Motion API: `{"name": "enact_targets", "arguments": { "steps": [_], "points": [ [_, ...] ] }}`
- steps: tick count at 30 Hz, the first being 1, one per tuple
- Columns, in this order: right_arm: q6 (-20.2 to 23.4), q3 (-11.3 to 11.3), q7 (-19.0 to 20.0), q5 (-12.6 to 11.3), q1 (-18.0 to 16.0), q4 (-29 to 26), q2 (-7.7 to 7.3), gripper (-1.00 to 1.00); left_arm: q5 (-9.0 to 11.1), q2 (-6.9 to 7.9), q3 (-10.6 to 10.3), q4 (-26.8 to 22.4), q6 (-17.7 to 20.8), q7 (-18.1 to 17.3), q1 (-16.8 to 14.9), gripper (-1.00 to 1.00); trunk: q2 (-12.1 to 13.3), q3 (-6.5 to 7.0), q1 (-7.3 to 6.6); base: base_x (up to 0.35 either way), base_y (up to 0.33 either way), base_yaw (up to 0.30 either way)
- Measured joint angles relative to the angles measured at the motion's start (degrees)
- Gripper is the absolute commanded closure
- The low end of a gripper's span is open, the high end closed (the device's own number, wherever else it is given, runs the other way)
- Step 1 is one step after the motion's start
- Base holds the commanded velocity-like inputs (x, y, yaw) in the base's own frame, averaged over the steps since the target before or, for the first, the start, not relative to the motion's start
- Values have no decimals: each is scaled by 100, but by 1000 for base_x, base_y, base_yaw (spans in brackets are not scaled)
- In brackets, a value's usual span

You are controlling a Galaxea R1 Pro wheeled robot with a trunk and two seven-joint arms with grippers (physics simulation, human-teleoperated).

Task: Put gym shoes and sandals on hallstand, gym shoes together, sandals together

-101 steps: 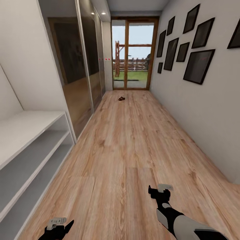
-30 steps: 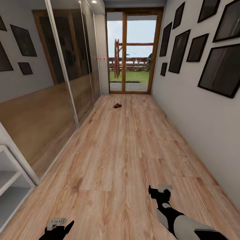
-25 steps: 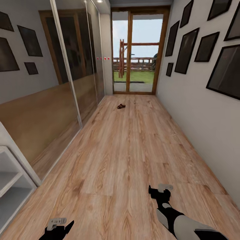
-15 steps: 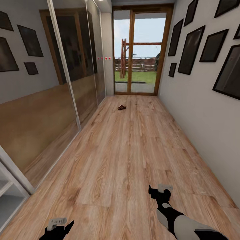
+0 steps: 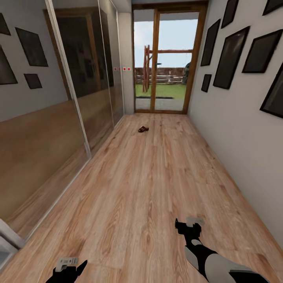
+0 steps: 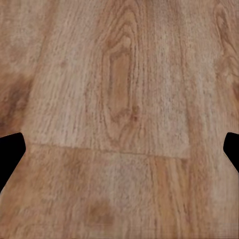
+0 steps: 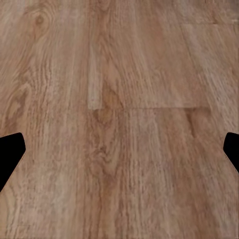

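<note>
- The hallstand [image 5: 4, 244] has slid almost out of the head view since a few seconds ago; just a pale sliver of it shows at the near end of the mirrored wardrobe [image 5: 59, 118]. The whole picture shifted, so the camera moved and not the furniture: the robot is rolling down the corridor, away from the rack.
- The left claw [image 5: 70, 264] hangs low over the corridor floor [image 5: 149, 188], fingers spread wide and holding nothing; its pose in the picture matches the earlier ones.
- A small brown shape, probably one sandal [image 5: 143, 129], lies on the floor just short of the glass door [image 5: 165, 63], well apart from the robot. It looks slightly larger than a second ago, so the approach is under way. It is too small to tell whether it is one sandal or two.
- The right claw [image 5: 190, 225] is likewise spread and empty, held forward over bare planks.
- I judge this a transit step: nothing is picked up yet.
</note>
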Motion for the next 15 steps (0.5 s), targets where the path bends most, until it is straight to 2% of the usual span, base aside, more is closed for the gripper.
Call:
{"name": "enact_targets", "arguments": {
  "steps": [10, 15],
  "points": [
    [0, 0, 0, 0, 0, 1, 0, -100, 0, 0, 0, -1, 0, 0, 1, -100, 0, 0, 0, 348, -106, 240],
    [0, 0, 0, 0, 0, -1, 0, -100, 3, 0, 0, 1, 0, 0, -1, -100, 0, 0, 0, 348, -106, 70]
  ]
}}
